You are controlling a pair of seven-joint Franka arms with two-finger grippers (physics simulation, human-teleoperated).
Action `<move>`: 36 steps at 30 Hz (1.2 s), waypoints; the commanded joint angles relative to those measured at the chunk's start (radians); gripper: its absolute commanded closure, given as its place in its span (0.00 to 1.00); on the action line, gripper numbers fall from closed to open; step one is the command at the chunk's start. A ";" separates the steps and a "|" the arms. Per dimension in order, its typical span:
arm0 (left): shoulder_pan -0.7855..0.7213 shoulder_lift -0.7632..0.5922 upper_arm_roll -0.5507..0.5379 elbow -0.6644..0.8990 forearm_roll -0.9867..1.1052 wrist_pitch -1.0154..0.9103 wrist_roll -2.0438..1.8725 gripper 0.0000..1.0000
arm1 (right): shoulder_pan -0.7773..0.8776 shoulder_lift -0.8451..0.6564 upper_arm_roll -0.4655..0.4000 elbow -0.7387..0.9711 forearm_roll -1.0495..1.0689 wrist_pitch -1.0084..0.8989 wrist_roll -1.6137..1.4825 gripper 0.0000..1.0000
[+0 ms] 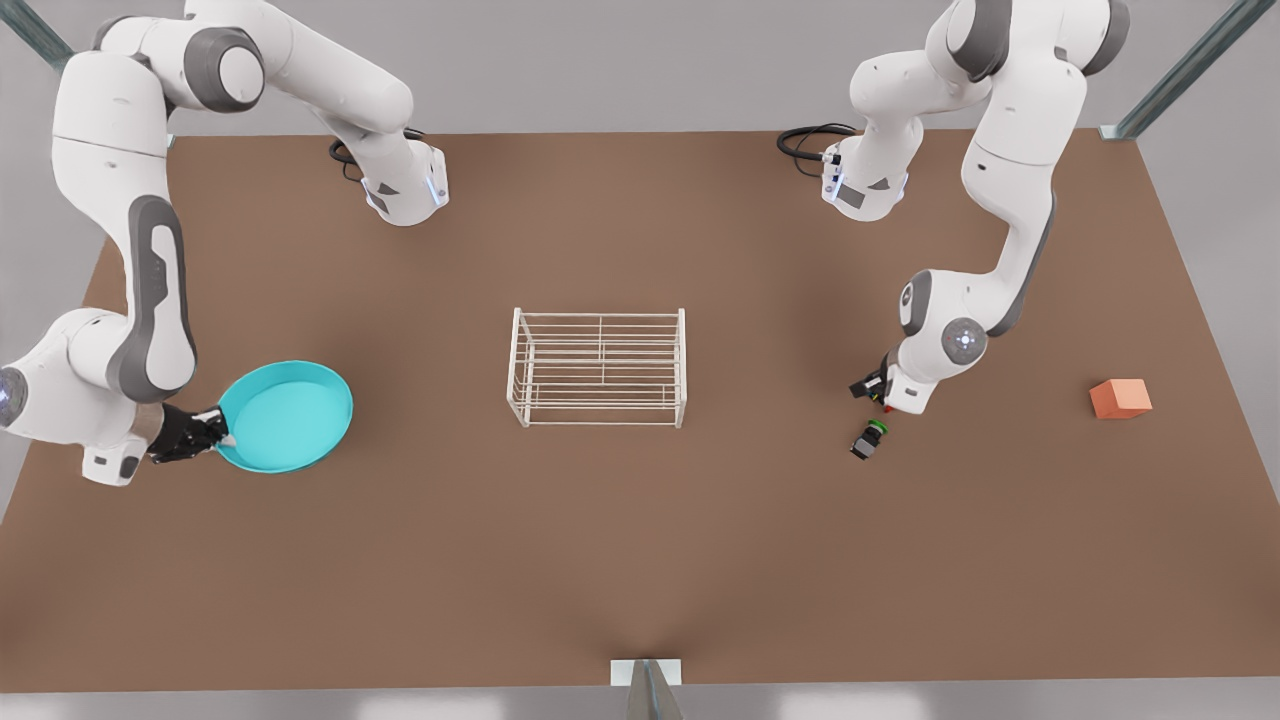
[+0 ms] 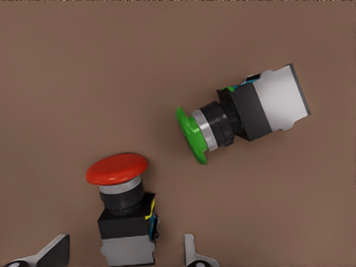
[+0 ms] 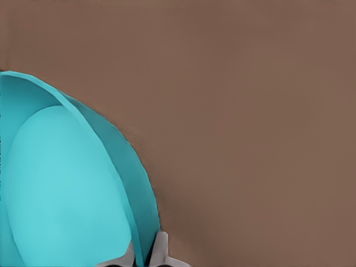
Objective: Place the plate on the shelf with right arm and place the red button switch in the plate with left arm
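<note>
The brown table [image 1: 640,560] carries the white wire shelf [image 1: 598,368] at its middle, standing empty. Well off the shelf toward the front view's left, the turquoise plate [image 1: 288,415] is pinched at its rim by the right gripper [image 1: 222,428], a finger on each side of the rim wall in the right wrist view. Well off the shelf on the other side, the left gripper [image 1: 882,397] hangs spread open over the red button switch [image 2: 123,208], its fingertips [image 2: 53,251] flanking the body. The left wrist view shows the green switch [image 2: 245,114] lying on its side just beside. An orange block [image 1: 1120,398] sits farther out from the shelf
</note>
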 commanded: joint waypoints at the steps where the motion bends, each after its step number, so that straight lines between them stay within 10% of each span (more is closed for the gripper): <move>1: -0.001 0.008 0.000 0.003 0.018 0.019 -0.033 0.00 | 0.062 -0.016 0.000 0.012 -0.009 -0.153 0.328 0.84; 6: -0.001 0.016 0.000 0.003 0.019 0.033 -0.033 0.00 | 0.166 -0.127 0.037 0.047 0.004 -0.366 0.576 0.84; 14: -0.001 0.017 0.000 0.008 0.019 0.033 -0.035 0.30 | 0.206 -0.148 0.263 0.109 -0.016 -0.423 0.993 0.83; 25: -0.001 0.023 0.012 0.008 0.033 0.039 -0.036 0.54 | 0.548 -0.110 0.266 0.096 -0.085 -0.281 1.512 0.80; 36: -0.001 -0.086 0.009 0.014 0.030 -0.065 -0.072 0.57 | 0.628 -0.058 0.283 0.106 -0.045 -0.195 1.748 0.80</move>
